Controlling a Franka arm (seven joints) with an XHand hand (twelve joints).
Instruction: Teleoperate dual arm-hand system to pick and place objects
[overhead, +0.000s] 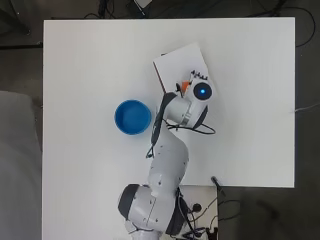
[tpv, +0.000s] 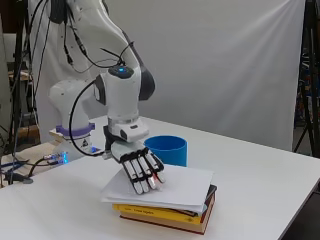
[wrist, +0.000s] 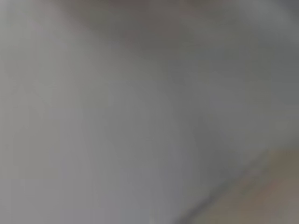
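Hand (tpv: 142, 170) first: it hangs palm-down over the white sheets on the book stack, fingers (tpv: 141, 176) nearly straight and angled downward, tips at or just touching the paper. Something small and orange-red shows at the fingertips (tpv: 159, 178); can't tell whether it is pinched or just lying under them, so the hold is uncertain.

Largest to smallest otherwise. White bench (overhead: 90, 65) carries everything, w/ the arm based at its near edge in the overhead view and reaching toward the middle. Stack of books (tpv: 170, 216), yellow over dark red, sits mid-bench, right of the bowl; prob. there as a raised platform so the hand can meet the item w/o scraping the bench. White paper (tpv: 185, 187) covers the top book, overhanging a bit, giving a plain flat surface. Blue bowl (overhead: 132, 117) stands just left of the stack, apart from it, open side up — likely the drop target, kept close so the carry is short. Orange item (overhead: 185, 86), smallest, lies on the paper under the hand. Wrist view gives only a grey blur.
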